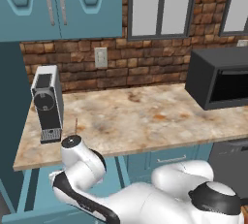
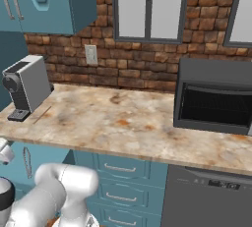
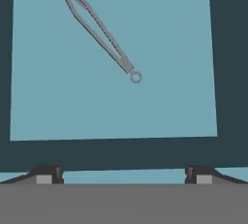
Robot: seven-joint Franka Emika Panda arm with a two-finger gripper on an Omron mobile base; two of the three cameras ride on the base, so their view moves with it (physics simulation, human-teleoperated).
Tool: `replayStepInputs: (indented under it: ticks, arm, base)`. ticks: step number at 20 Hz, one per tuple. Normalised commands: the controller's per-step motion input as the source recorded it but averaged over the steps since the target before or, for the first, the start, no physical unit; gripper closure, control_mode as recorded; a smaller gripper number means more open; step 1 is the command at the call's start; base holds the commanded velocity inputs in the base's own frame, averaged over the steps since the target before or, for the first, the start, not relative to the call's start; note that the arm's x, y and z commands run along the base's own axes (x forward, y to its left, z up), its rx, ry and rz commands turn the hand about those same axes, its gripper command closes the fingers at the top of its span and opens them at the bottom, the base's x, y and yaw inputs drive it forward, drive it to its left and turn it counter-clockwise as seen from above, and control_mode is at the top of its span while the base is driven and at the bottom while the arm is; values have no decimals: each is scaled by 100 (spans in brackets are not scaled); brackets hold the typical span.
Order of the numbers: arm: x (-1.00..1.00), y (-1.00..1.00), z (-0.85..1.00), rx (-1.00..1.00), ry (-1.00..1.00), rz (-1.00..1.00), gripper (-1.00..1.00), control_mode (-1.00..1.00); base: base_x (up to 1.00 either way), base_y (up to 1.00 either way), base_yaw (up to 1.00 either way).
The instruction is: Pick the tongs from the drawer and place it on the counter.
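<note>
The end effector [image 3: 121, 175] hangs over the wide teal-blue box drawer [image 3: 160, 106], fingers spread wide and holding nothing. The slim grey metal tongs [image 3: 99, 30] lie flat on the drawer floor, ahead of the fingertips and a bit left, slanted diagonally with the ring end nearest. The beige marbled stone tabletop [image 1: 145, 116] carries a grey coffee machine [image 1: 47, 103] and a black microwave [image 1: 218, 76].

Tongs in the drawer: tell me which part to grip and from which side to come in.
Grip the tongs about midway along the two arms, coming straight down from above, since they lie flat on the bare drawer floor. Turn the claw, now open, so its fingers close across the narrow width, square to the diagonal length. Avoid the small ring end.
</note>
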Motion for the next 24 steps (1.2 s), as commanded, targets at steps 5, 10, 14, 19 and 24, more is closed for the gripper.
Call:
replayStepInputs:
  ticks: [5, 10, 14, 19, 24]
  arm:
    - [9, 32, -71, -8, 29, -4, -100, -100]
    - [-29, 1, -76, -9, 23, -1, -100, -100]
    - [-99, -11, -33, 0, 6, 0, -100, -100]
    - [-100, -51, 0, 5, 1, -3, -100, -100]
    - [-59, -34, 66, 1, -10, 0, -100, -100]
  base:
    - [0, 0, 0]
    - [0, 0, 0]
    - [0, 0, 0]
    - [0, 0, 0]
    - [0, 0, 0]
